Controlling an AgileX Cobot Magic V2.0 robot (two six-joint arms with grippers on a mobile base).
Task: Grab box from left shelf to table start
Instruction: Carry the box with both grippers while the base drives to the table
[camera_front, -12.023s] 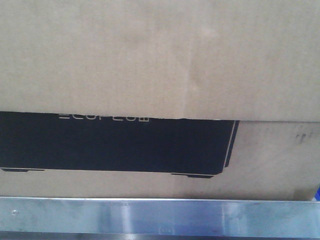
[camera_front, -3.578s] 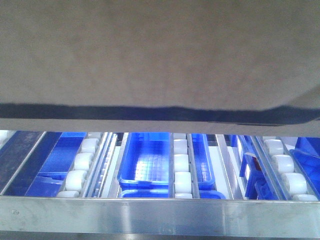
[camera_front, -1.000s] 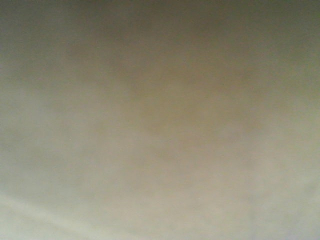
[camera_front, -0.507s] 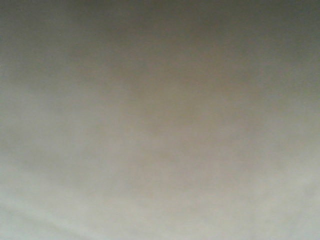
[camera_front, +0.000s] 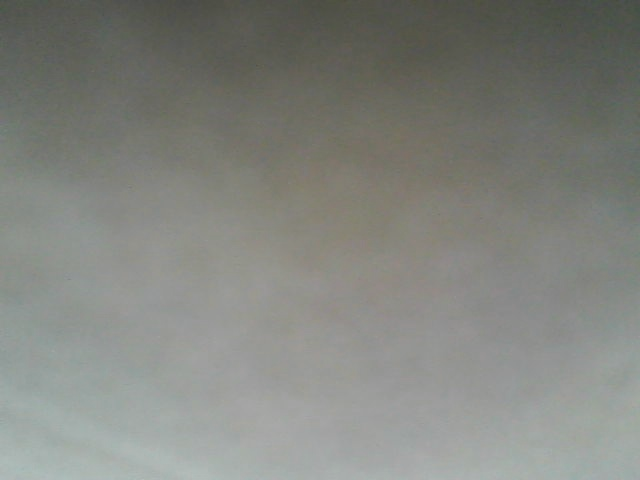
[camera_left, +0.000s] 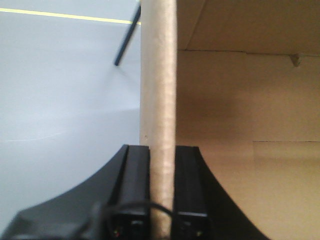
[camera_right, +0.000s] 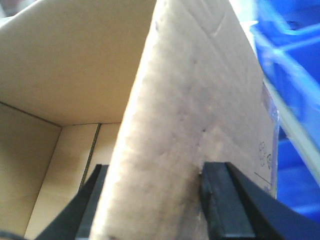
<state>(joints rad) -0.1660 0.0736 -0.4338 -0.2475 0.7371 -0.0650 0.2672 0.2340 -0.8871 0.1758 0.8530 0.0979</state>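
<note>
Left fingers (camera_left: 136, 185) and right fingers (camera_right: 220, 205) clamp the box (camera_left: 157, 100) walls
Each pair pinches one upright cardboard wall of the open box, which fills the front view, with blue bins (camera_right: 295, 60) beside it; judged in transit, so move both arms together, level and slow, lest a wall tear or slip before the tabletop

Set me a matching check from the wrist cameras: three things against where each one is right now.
Things:
1. large brown corrugated cardboard box
2. blue plastic bins
3. thin yellow line

Places:
A. top left of the left wrist view
B. right side of the right wrist view, beside the box
C. wall pinched by the left gripper and the right gripper

Pairs: 1-C, 2-B, 3-A.
</note>
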